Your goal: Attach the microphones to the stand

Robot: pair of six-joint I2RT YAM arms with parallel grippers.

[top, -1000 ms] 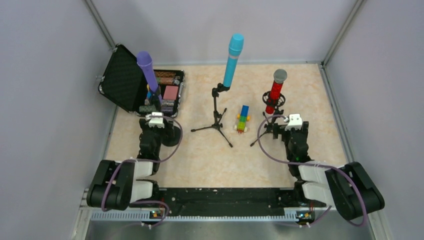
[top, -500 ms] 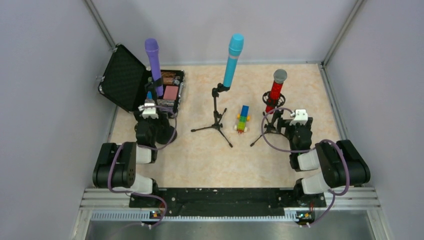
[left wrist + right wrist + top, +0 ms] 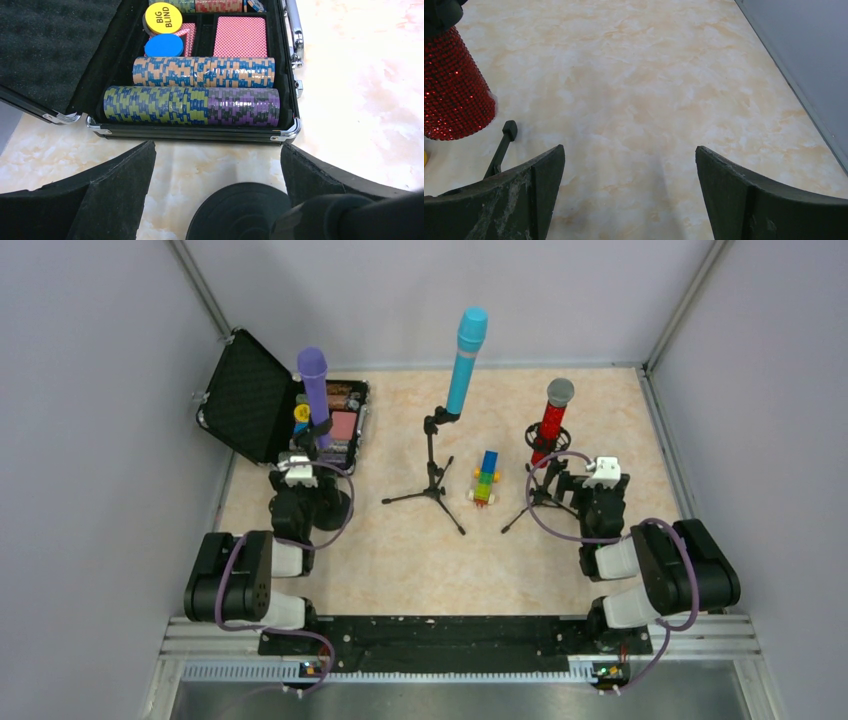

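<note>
The purple microphone stands in a clip on a pole stand with a round black base, in front of the open case. The cyan-blue microphone sits on the middle tripod stand. On the right, a smaller tripod stand holds the glittery red microphone. My left gripper is open and empty above the round base. My right gripper is open and empty, just right of the red microphone and a tripod leg.
An open black case of poker chips and cards lies at the back left, just ahead of my left fingers. A small multicoloured block toy sits between the two tripods. Grey walls enclose the marbled table.
Both grippers have moved only slightly. The purple microphone has swung from leaning left to nearly upright, and its head now shows lower. The cyan-blue and red microphones have not moved.
</note>
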